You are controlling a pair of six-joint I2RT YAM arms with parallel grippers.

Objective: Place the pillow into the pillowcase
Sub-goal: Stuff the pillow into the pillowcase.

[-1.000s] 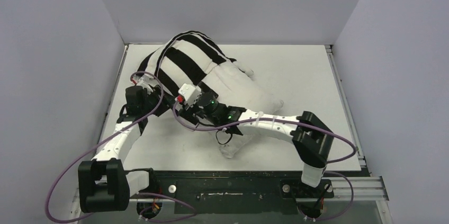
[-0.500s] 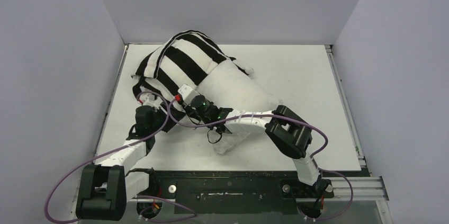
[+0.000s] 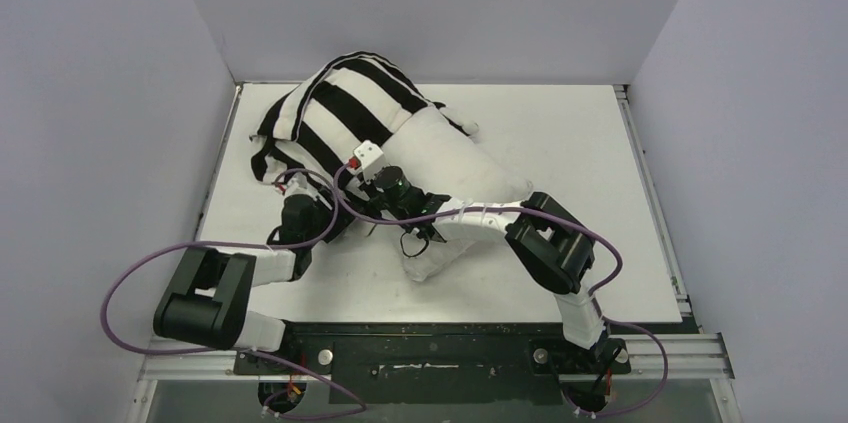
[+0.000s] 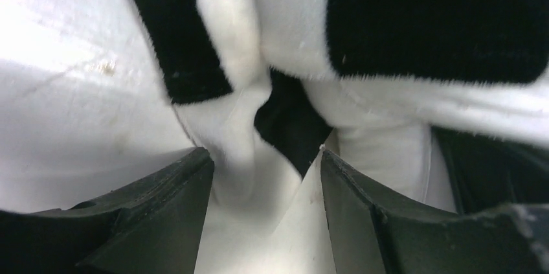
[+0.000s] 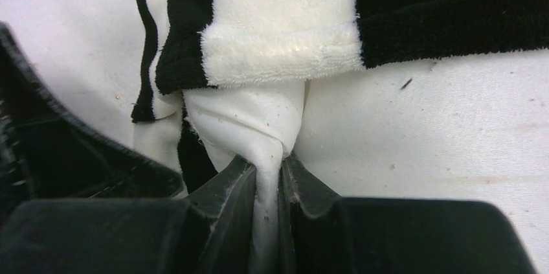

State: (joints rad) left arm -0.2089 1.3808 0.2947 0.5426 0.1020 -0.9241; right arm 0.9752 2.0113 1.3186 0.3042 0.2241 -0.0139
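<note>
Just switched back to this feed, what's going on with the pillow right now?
The pillow lies on the table, partly inside the striped pillowcase; its near end is bare. The right gripper is pinched shut on a fold of white fabric just below the case's hem, apparently the pillow's. The left gripper is at the case's bunched edge, jaws apart with cloth between them, not visibly clamped.
</note>
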